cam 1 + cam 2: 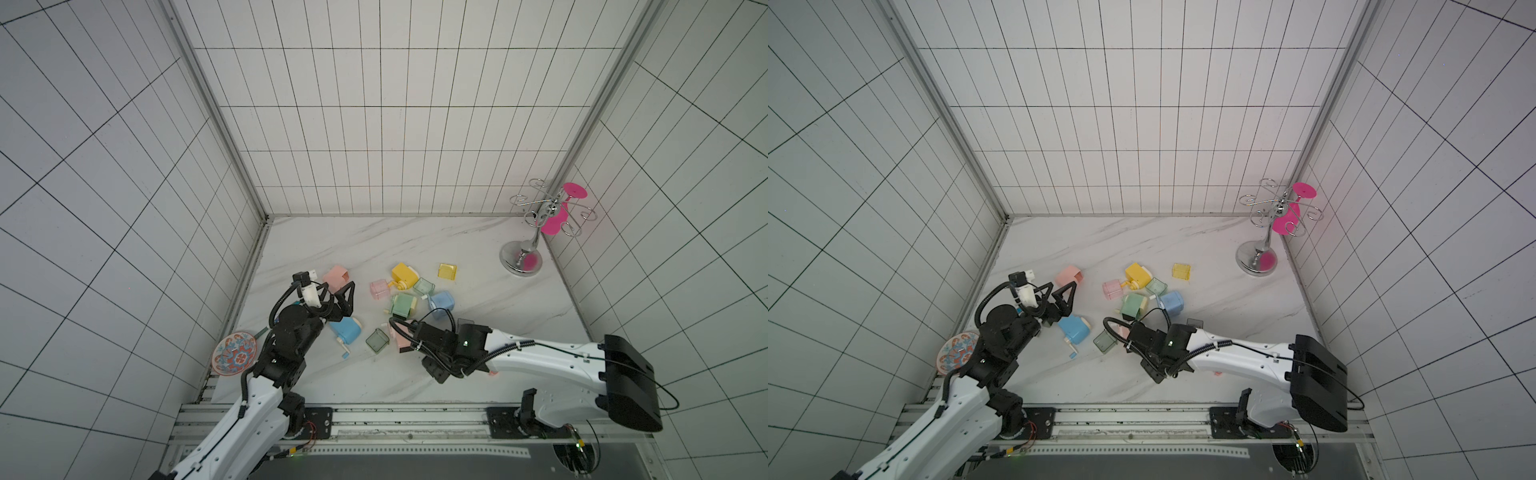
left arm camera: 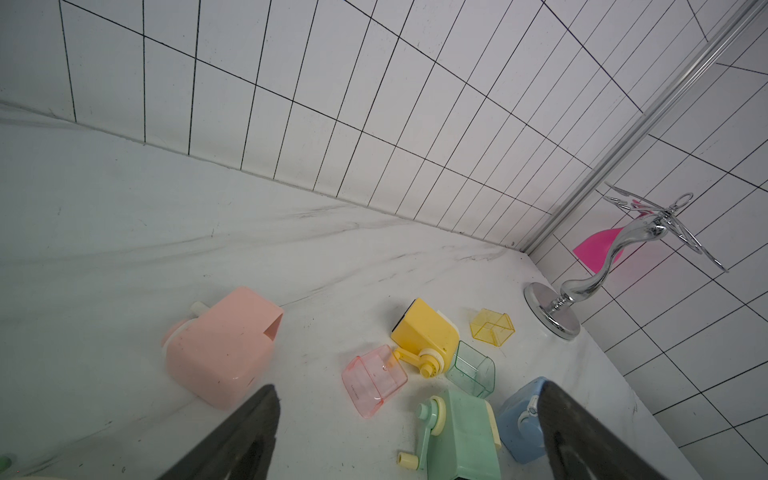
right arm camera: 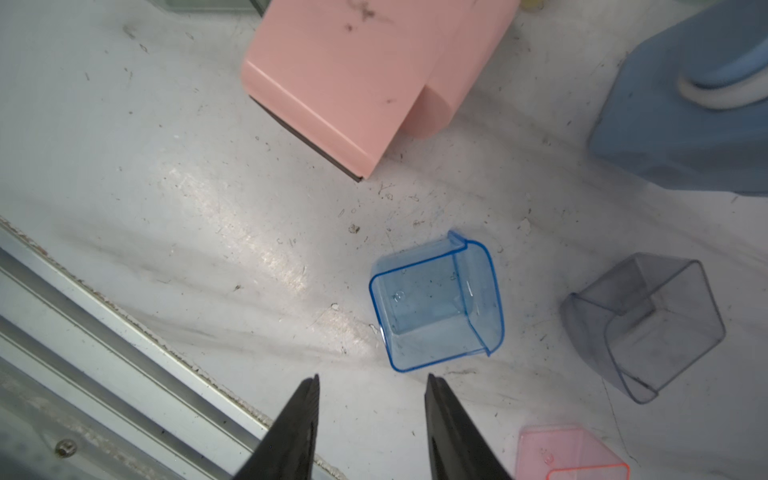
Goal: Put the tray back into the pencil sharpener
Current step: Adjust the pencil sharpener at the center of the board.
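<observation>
While the right gripper [image 3: 372, 378] hangs with its jaws partly apart and nothing between them, the blue tray [image 3: 436, 303] lies on the marble table [image 3: 208, 216] just off its fingertips, near a smoky grey tray [image 3: 648, 328]. It's clear blue plastic, near-square with no obvious long side, mouth turned up to the wrist camera, its curved, lipped wall facing the grey tray; the blue pencil sharpener [image 3: 681, 124] and a pink sharpener [image 3: 353, 79] sit apart from it. The left gripper [image 2: 409, 386] is spread wide and empty.
</observation>
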Controlling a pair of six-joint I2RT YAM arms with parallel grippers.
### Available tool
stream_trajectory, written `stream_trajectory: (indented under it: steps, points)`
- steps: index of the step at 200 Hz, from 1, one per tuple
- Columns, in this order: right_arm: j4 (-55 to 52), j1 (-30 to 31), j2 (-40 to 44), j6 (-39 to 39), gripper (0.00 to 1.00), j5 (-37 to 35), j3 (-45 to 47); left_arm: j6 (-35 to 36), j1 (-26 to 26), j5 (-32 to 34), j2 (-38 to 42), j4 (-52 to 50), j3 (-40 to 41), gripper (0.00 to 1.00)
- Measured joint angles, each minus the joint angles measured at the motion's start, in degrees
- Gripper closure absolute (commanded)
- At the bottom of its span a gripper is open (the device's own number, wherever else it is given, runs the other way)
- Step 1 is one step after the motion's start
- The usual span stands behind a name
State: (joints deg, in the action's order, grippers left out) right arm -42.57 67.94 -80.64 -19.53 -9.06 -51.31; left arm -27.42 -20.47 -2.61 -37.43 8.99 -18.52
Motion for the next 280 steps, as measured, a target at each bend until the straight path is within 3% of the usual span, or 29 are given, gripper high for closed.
stream_trajectory:
  steps: [80, 157, 174, 280]
  points:
    - [5.2, 0.0, -6.9, 0.9, 0.71, -1.4, 0.1, 0.0, 0.0, 0.0, 0.4, -0.1, 0.0, 0.02]
    - [5.8, -0.1, -8.4, -3.6, 0.88, -2.4, 0.5, 0.0, 0.0, 0.0, 1.2, -0.3, 0.0, 0.02]
    - [5.8, -0.1, -8.4, -5.9, 1.0, -2.5, 0.5, -0.1, 0.0, 0.0, 1.2, -0.3, 0.0, 0.02]
    - [5.5, -1.3, -6.5, -30.1, 0.96, -7.0, 0.5, -1.1, 0.0, 0.4, 0.9, -0.8, 0.0, 0.03]
